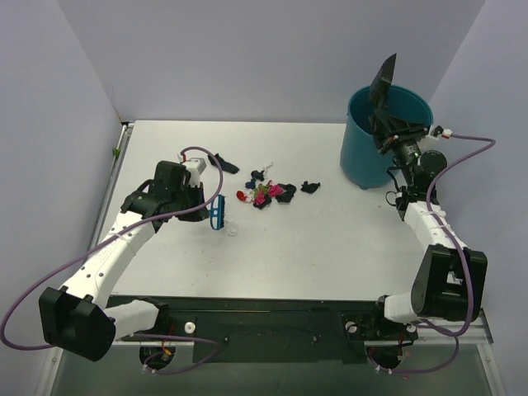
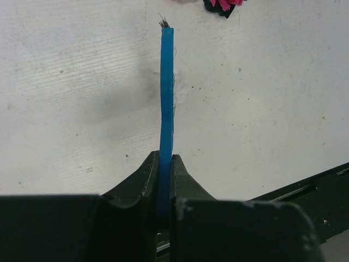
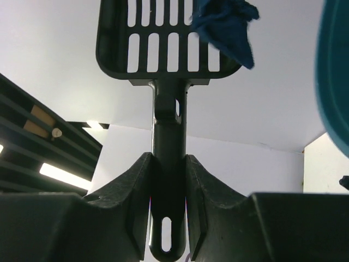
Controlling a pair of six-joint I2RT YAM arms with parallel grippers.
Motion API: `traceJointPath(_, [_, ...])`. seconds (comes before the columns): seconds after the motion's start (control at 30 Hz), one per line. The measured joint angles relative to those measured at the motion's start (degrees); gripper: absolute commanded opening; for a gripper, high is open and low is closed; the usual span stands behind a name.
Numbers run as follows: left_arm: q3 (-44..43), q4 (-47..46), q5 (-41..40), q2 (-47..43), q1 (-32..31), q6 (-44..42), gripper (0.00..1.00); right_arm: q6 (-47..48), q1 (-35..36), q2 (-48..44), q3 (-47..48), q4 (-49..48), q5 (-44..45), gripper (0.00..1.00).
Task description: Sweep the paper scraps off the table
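Paper scraps: tiny crumpled paper scraps (image 1: 264, 195), pink, red, black, dark blue and white, lie in a loose cluster mid-counter, toward the far side.
Outliers: a dark blue strip (image 1: 224, 163) sits apart at the cluster's left rear. A black bit (image 1: 309, 186) sits just right of the cluster.
Counter: large flat white rectangular counter (image 1: 330, 247) with a metal-railed edge; it carries all the loose scraps.
Brush: small blue plastic hand brush (image 1: 218, 213) (image 2: 166, 98), low over the counter just left of the cluster. It appears edge-on in the left wrist view, with bristle tips showing at the far end. Contact with the counter: cannot tell.
Left jaws: pressed together on the brush's near end.
Scoop: black slotted plastic scoop (image 1: 384, 78) (image 3: 169, 43), raised and tilted, blade up, above the bin.
Scoop load: one dark blue scrap (image 3: 226, 27) lies against the blade's right corner in the right wrist view.
Right jaws: pinching the scoop's handle from both sides.
Bin: teal round plastic bin (image 1: 371, 157) (image 3: 335, 71), at the far right of the counter, well apart from the cluster.
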State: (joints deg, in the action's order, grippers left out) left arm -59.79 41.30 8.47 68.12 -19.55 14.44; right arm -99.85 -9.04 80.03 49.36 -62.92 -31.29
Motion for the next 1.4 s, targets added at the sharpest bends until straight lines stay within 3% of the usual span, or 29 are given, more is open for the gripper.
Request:
traceJointPath(0.33, [0.00, 0.00, 0.68, 0.00, 0.00, 0.00, 0.00, -4.79, -0.33, -0.94, -18.01, -7.78, 4.66, 0.00])
traceJointPath(0.5, [0.02, 0.00, 0.83, 0.00, 0.00, 0.02, 0.00, -4.50, -0.35, -2.08, -18.47, -7.87, 4.76, 0.00])
traceJointPath(0.6, [0.22, 0.00, 0.83, 0.00, 0.00, 0.02, 0.00, -2.21, -0.35, -2.03, -13.81, -3.78, 2.56, 0.00])
traceJointPath(0.7, [0.31, 0.00, 0.81, 0.04, 0.00, 0.02, 0.00, 6.69, 0.28, -2.84, -4.66, 5.92, -0.68, 0.00])
traceJointPath(0.8, [0.31, -0.02, 0.81, 0.04, 0.00, 0.02, 0.00, 20.96, 2.62, -6.64, 3.82, 22.43, -0.90, 0.00])
traceJointPath(0.9, [0.31, -0.02, 0.79, 0.07, 0.00, 0.04, 0.00, 42.03, 11.43, -9.94, 16.26, 46.58, 5.11, 0.00])
traceJointPath(1.0, [0.31, -0.02, 0.76, 0.26, 0.00, 0.04, 0.00, 57.16, 21.20, -11.58, 23.76, 60.13, 10.12, 0.00])
traceJointPath(1.17, [0.31, -0.02, 0.20, 0.44, 0.17, 0.04, 0.00, 71.78, 30.12, -12.94, 22.69, 71.76, 15.65, 0.00])
traceJointPath(1.4, [0.31, 0.00, -4.15, 0.24, 1.77, 0.76, 0.00, 77.50, 38.18, -9.84, 13.09, 78.16, 21.18, 0.00])
